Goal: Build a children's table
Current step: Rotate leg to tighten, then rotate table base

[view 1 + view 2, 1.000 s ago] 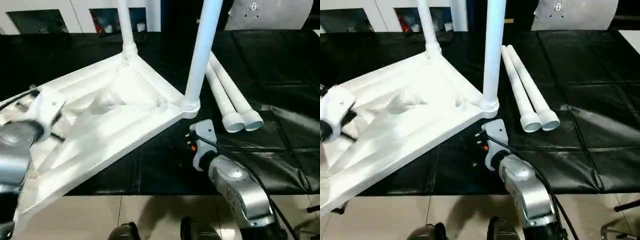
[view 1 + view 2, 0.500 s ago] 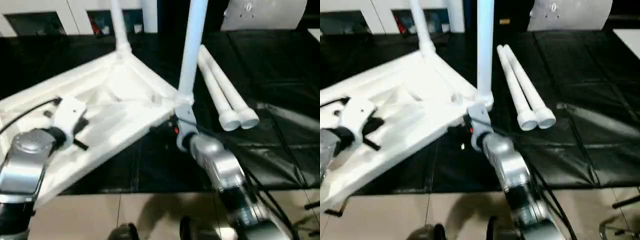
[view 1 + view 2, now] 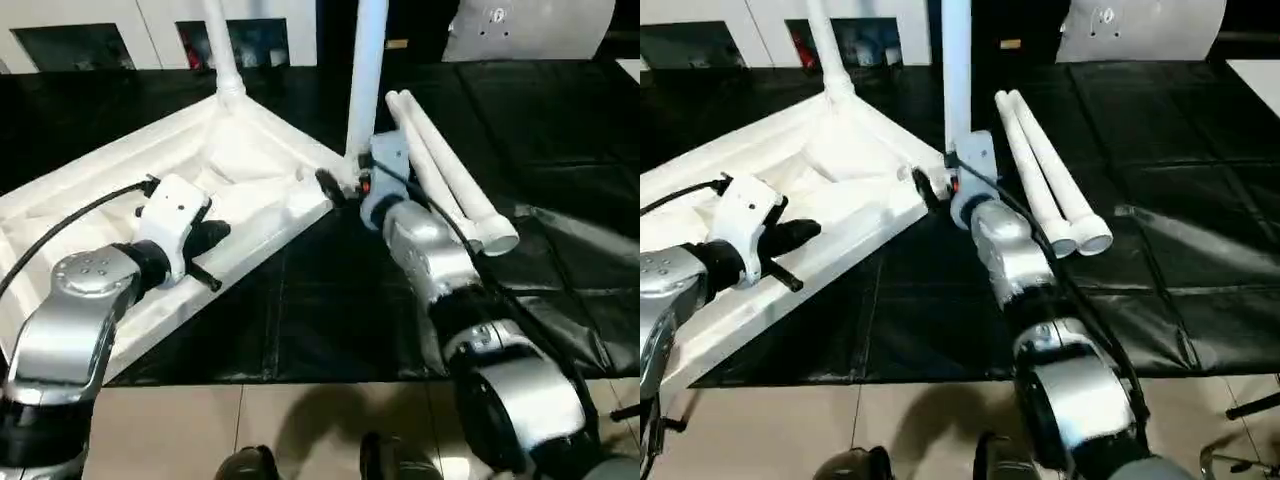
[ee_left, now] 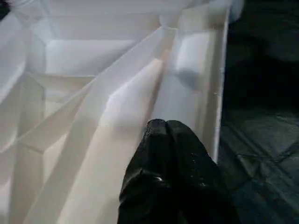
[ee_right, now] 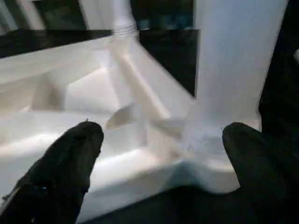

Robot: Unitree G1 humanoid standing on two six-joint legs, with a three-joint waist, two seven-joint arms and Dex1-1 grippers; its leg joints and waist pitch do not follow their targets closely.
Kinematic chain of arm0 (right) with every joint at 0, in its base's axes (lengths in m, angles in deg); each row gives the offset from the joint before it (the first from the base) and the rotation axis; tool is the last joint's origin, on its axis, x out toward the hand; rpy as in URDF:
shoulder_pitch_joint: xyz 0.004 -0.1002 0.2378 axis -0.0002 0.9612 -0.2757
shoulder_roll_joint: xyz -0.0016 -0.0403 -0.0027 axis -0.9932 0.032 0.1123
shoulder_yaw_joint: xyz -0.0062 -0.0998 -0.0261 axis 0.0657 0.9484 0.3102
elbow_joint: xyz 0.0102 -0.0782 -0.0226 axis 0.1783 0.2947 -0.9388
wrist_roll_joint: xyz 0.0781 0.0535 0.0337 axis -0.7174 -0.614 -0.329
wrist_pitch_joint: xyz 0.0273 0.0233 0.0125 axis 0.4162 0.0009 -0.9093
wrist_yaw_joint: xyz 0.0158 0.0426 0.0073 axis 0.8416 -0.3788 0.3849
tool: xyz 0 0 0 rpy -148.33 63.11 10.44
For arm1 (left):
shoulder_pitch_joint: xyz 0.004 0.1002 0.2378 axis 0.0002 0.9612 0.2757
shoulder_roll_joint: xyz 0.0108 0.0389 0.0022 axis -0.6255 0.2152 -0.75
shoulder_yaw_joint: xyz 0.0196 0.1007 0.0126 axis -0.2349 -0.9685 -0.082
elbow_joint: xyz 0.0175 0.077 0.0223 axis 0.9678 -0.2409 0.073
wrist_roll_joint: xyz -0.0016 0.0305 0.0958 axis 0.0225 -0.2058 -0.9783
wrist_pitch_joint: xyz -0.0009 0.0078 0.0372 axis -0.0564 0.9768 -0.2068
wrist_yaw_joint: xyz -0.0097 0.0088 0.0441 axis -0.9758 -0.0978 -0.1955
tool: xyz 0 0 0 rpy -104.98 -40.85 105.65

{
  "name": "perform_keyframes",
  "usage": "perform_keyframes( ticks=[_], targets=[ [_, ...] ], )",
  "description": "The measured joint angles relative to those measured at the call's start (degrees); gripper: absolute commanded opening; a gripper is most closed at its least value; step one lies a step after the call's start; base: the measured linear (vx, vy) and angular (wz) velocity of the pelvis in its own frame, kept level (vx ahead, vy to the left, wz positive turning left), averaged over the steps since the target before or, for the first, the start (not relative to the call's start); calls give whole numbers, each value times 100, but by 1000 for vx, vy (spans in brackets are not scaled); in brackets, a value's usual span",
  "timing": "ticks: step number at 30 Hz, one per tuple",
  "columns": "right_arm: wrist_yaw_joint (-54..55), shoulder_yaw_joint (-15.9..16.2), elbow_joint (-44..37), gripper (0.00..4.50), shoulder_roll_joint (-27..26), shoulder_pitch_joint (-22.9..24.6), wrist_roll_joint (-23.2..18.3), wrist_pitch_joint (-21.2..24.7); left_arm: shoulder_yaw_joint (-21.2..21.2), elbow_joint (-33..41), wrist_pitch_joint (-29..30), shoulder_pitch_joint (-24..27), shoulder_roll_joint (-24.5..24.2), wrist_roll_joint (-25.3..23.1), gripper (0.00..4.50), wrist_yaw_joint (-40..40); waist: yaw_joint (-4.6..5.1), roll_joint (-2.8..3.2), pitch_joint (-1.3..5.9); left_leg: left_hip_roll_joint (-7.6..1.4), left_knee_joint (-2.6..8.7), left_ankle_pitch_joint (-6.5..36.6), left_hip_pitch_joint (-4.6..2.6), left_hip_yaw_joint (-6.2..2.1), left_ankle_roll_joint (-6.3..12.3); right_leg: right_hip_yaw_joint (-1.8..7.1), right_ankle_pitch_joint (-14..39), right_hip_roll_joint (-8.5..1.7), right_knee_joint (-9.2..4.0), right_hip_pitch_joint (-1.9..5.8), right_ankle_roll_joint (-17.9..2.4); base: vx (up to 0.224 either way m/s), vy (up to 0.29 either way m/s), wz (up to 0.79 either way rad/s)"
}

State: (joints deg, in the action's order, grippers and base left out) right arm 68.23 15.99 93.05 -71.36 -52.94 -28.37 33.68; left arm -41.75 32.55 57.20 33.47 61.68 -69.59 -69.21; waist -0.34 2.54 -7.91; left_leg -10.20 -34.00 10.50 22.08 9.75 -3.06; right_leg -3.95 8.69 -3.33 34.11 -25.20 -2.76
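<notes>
Across the left half of the head camera's frame, the white table top (image 3: 150, 190) lies upside down on a black-covered work surface (image 3: 330, 310), its ribbed, cross-braced underside facing up. Two white legs already stand upright in corner sockets: one leg (image 3: 222, 45) at the upper left of centre, at the far corner, and a second leg (image 3: 366, 75) just right of it, at the near right corner, both running out of the top edge. Two loose legs (image 3: 450, 180) lie side by side, touching, on the black surface right of centre, their wider open ends toward the lower right.

The right gripper (image 5: 154, 140) sits at the corner where the second leg is seated. In the right wrist view its two black fingers (image 5: 65, 163) are spread wide, one over the ribbed underside and the other beside the socket, with the corner and the base of the leg between them; neither visibly touches the plastic. The silver right forearm (image 3: 440, 270) rises from the lower right.

The left gripper (image 4: 163, 133) hovers over the near edge of the table top at centre left. In the left wrist view its black fingertips (image 4: 154, 140) are pressed together with nothing between them, above a diagonal rib and close to the rim.

White cabinets with glass doors (image 3: 70, 40) line the upper left background.
</notes>
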Motion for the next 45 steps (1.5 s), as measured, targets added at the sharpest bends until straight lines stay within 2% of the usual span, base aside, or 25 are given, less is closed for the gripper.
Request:
perform_keyframes(
  ticks=[3,5,7,8,10,12,14,16,17,19,20,22,23,24,25,26,27,28,29,30,31,32,36,39,45],
  targets=[
    [-226,137,-1017,450,51,706,-85,302,367,213,-41,98,690,193,48,444,-39,0,0,0,-10,4,3,-1,7,0,0,-1,-7,5,0,0,0,0],
    [-240,277,-2327,450,67,1445,-357,968,510,480,-35,265,1271,338,60,844,-84,0,0,0,-12,9,0,-1,13,1,1,-1,-12,11,1,0,0,0],
    [-192,394,-3286,450,104,2016,-514,1379,493,665,-91,506,1480,406,81,999,-104,-1,0,0,-11,9,0,-7,13,-5,2,-1,-11,11,4,0,0,0],
    [-121,430,-3786,450,159,2327,-514,1522,434,759,-204,640,1582,407,81,1095,-71,14,0,35,-28,-4,88,-139,31,-133,10,-42,-16,45,14,-51,-24,31],
    [-29,447,-4257,450,259,2601,-465,1620,391,854,-290,725,1714,407,83,1232,-51,20,1,68,-62,-50,206,-318,100,-334,23,-104,-17,61,17,-31,-34,44],
    [58,484,-4786,450,274,2939,-366,1631,437,936,-356,863,1892,387,119,1444,-76,64,-21,87,-77,-88,269,-498,146,-521,43,-134,-29,138,9,-26,-52,51],
    [118,531,-5183,450,269,3200,-240,1663,541,947,-365,857,2112,372,126,1676,-127,95,-41,108,-79,-93,290,-650,40,-650,99,-154,5,204,29,-60,-64,44],
    [153,628,-5568,450,275,3393,-240,1863,507,946,-372,862,2041,241,135,1765,-162,106,-59,189,-46,-79,295,-802,-96,-698,134,-169,38,240,35,-51,-68,41],
    [173,676,-5773,450,296,3511,-249,2004,432,945,-377,864,1918,124,135,1790,-168,106,-60,237,-10,-71,302,-861,-110,-764,146,-213,40,259,34,-33,-68,44],
    [189,770,-5976,450,424,3624,-244,2257,331,933,-377,869,1746,12,135,1797,-164,112,-69,259,0,-61,308,-919,-121,-880,157,-261,25,314,34,-33,-58,43],
    [203,803,-6052,450,512,3661,-230,2371,292,926,-376,869,1711,-29,135,1796,-142,147,-94,247,-67,-18,296,-934,-162,-1024,170,-302,14,384,30,-38,-16,41],
    [388,803,-6136,450,430,3713,-232,2625,208,801,-368,864,1484,-95,135,1798,-78,198,-132,202,-119,10,337,-977,-185,-1202,186,-340,-1,519,32,-28,-12,41],
    [475,798,-6175,450,346,3737,-235,2795,205,661,-341,801,1351,-149,135,1813,-44,243,-161,276,-61,-25,349,-1088,-231,-1067,473,-275,273,510,24,0,-22,52],
    [524,802,-6171,450,314,3734,-237,2932,205,580,-303,758,1269,-197,135,1835,-49,145,-140,369,-42,-53,315,-1115,-233,-717,645,-162,432,459,38,0,-22,52],
    [524,842,-6169,450,310,3714,-237,3018,218,510,-270,746,1149,-253,135,1846,-50,50,-133,454,-45,-57,249,-1088,-253,-435,710,-86,540,377,10,63,-95,69],
    [511,900,-6166,450,316,3703,-236,3080,247,422,-236,735,1078,-300,135,1855,-94,-5,-165,439,-220,81,192,-910,-273,-309,629,-83,546,357,52,99,-81,25],
    [483,984,-6146,450,349,3614,-218,3181,311,303,-219,797,885,-361,135,1855,-214,39,-177,360,-533,256,91,-848,-196,-310,627,-106,563,434,56,99,-81,25],
    [461,1019,-6160,450,351,3581,-174,3208,356,133,-204,745,700,-432,135,1857,-208,70,-163,298,-506,280,-37,-790,-159,-336,622,-97,552,427,66,86,19,-6],
    [448,1045,-6135,450,366,3569,-111,3238,424,-55,-177,545,517,-533,135,1877,-203,71,-147,259,-350,219,-80,-701,-149,-302,592,-65,477,400,103,0,0,0],
    [432,1079,-6105,450,385,3579,-83,3264,486,-107,-174,499,460,-595,135,1911,-182,48,-134,209,-263,172,-72,-633,-145,-254,555,-10,381,396,70,0,0,0],
    [419,1106,-6097,450,382,3577,-65,3284,530,-176,-174,472,395,-647,135,1932,-174,49,-127,196,-234,130,-62,-622,-131,-240,452,13,291,412,48,0,0,0],
    [395,1148,-6089,450,388,3558,-60,3293,543,-319,-172,430,285,-698,135,1959,-151,42,-115,192,-238,124,-40,-604,-103,-233,416,12,275,403,39,0,0,0],
    [420,1164,-6047,450,402,3508,-52,3367,571,-543,-207,341,171,-679,135,1905,-144,26,-53,191,-236,102,29,-561,-73,-216,405,3,254,341,44,0,0,0],
    [529,1171,-6038,450,382,3446,1,3434,536,-796,-296,293,30,-557,135,1680,-146,17,-47,184,-217,119,11,-528,-49,-198,402,3,254,336,47,0,0,0],
    [622,1289,-6038,450,444,3364,145,3574,497,-1190,-285,250,-282,-753,135,1746,-145,14,-45,167,-159,104,-15,-457,-89,-159,389,4,257,334,47,0,0,0]
  ],
)
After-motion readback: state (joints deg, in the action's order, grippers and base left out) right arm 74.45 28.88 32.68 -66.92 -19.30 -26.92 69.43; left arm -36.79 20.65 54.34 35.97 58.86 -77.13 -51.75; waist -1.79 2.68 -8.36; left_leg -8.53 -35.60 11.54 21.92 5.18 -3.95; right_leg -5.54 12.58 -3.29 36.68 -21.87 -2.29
